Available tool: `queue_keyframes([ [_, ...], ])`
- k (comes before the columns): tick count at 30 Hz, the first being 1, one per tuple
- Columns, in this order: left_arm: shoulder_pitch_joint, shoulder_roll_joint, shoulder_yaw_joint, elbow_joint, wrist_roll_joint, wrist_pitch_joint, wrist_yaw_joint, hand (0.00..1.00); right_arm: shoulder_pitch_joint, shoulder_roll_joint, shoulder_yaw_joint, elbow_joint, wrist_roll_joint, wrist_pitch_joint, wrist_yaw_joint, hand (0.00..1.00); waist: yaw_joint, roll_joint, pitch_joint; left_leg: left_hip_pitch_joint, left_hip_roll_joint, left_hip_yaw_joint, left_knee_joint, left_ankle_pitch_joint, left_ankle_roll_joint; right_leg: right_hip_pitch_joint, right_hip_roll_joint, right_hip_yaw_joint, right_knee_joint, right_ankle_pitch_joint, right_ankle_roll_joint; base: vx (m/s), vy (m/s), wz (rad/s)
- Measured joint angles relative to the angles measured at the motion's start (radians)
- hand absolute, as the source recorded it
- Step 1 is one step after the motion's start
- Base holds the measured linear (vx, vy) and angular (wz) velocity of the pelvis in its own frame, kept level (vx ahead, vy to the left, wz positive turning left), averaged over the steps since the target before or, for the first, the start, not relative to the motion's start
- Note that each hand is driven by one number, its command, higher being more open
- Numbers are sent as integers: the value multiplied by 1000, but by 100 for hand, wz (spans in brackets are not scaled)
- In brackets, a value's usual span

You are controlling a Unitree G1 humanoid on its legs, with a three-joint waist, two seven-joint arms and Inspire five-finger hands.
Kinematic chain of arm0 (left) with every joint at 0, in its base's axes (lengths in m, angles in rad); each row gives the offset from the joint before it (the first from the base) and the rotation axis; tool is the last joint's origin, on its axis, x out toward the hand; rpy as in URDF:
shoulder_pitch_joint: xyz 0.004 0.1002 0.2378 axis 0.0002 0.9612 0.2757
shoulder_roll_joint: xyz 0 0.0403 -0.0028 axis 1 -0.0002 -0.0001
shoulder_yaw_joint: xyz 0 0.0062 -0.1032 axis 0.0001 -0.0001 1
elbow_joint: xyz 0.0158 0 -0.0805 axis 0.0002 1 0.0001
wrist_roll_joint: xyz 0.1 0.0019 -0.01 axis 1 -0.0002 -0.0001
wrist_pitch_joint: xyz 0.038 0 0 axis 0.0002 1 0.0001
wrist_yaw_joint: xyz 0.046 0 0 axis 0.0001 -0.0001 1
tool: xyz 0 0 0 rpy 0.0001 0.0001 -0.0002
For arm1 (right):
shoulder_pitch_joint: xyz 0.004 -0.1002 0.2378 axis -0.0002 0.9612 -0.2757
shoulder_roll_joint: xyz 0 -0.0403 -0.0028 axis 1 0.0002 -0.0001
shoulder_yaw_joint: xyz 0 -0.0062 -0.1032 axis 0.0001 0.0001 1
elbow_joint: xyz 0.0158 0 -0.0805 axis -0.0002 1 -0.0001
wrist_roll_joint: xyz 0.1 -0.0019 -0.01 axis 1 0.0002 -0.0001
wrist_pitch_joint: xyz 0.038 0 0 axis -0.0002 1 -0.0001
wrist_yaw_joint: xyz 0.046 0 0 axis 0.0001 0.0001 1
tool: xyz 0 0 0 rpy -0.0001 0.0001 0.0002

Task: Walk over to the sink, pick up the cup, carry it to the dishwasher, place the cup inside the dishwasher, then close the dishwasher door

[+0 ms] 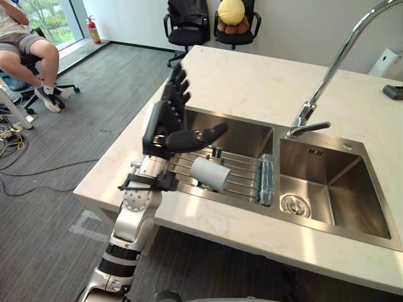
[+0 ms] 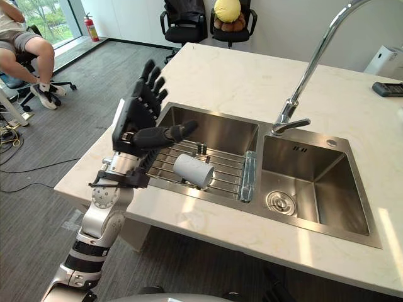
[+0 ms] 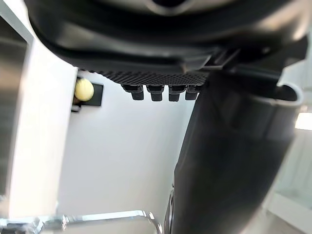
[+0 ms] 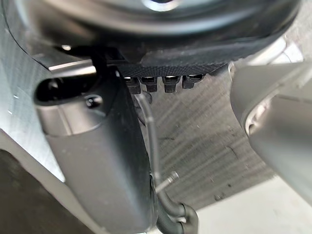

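Cup point(image 1: 211, 173): white, lying on its side on the wire rack point(image 1: 242, 168) that spans the left basin of the sink point(image 1: 247, 134). You have nothing gripping it, and it sits near the rack's front edge.

Left hand point(image 1: 165, 124): you hold it raised over the sink's left rim, fingers straight and pointing up and away. The thumb reaches out sideways above the rack. It is just up and to the left of the cup, apart from it, and holds nothing.

Right hand point(image 4: 185, 44): your right wrist view shows it over grey carpet with fingers stretched out and nothing in them.

Sink, further items: a clear ribbed piece lies along the rack's right end, against the divider, and you cannot tell what it is. A round drain point(image 1: 295, 204) sits in the right basin. A tall curved faucet point(image 1: 327, 74) rises behind the divider.

Surroundings: pale marble-look countertop point(image 1: 252, 82) and a small dark object point(image 1: 393, 92) at its far right edge. Past the counter stand two black office chairs point(image 1: 187, 28), the right one carrying a yellow round plush point(image 1: 231, 11). A seated person point(image 1: 28, 47) is at far left, with a red fire extinguisher point(image 1: 94, 30) by the window.
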Motion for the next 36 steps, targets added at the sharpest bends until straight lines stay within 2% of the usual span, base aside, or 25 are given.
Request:
queue_keyframes([
  [2, -41, -13, -30, -43, 0, 9, -3, 100, -3, 17, 22, 0, 6, 4, 2, 100, -1, 3, -16, 16, -1, 16, -26, 9, 0, -1, 1, 13, -9, 4, 3, -18, 5, -20],
  [4, -46, -44, -27, -48, 0, 14, 6, 100, 2, 20, 22, -2, 2, 9, 2, 100, -4, 8, -39, 39, 0, 47, -54, 13, -1, 0, 6, 34, -26, 12, 4, -17, 3, -33],
  [8, -46, -45, -37, -17, 2, 35, 6, 100, 11, 32, 33, -20, -15, 3, -36, 100, -22, 13, -51, 56, -4, 60, -78, 20, 1, 5, 5, 45, -38, 24, 9, 14, 10, -10],
  [10, -46, -39, -57, 4, 93, 65, 3, 100, 12, 44, 58, -19, -15, 0, -76, 100, -28, 12, -51, 57, -9, 60, -90, 26, 2, 2, 3, 45, -44, 28, 12, 0, 0, 0],
  [12, -46, 0, -124, 9, 301, 120, -25, 100, 13, 65, 68, -17, -16, 0, -118, 100, -29, 12, -51, 56, -16, 59, -103, 33, 5, 0, -1, 44, -55, 34, 15, 37, 30, 3],
  [15, -46, 69, -272, 8, 473, 218, -106, 100, 5, 72, 86, -18, -15, -9, -164, 100, -44, 15, -53, 53, -30, 53, -111, 36, 10, 5, -12, 39, -72, 42, 25, 38, 42, 7],
  [18, -46, 123, -360, 9, 548, 289, -169, 100, -9, 72, 101, -10, -12, -14, -193, 100, -61, 18, -54, 50, -38, 48, -112, 38, 12, 5, -18, 36, -80, 45, 29, 13, 18, 3],
  [22, -51, 181, -380, 15, 585, 350, -203, 100, -19, 50, 131, 27, 8, -23, -225, 100, -74, 32, -61, 47, -43, 34, -117, 42, 18, 20, -19, 24, -109, 60, 30, -8, 8, 7],
  [28, -74, 281, -380, 57, 670, 374, -218, 100, -32, 16, 175, 62, 46, -21, -269, 100, -81, 55, -63, 47, -49, 28, -140, 60, 24, 25, -19, 19, -152, 85, 31, -33, 10, 4],
  [36, -75, 316, -379, 70, 644, 358, -150, 100, -34, 11, 197, 87, 75, -20, -302, 100, -89, 57, -62, 43, -56, 36, -146, 61, 25, 31, -20, 24, -188, 110, 36, 0, 5, -2],
])
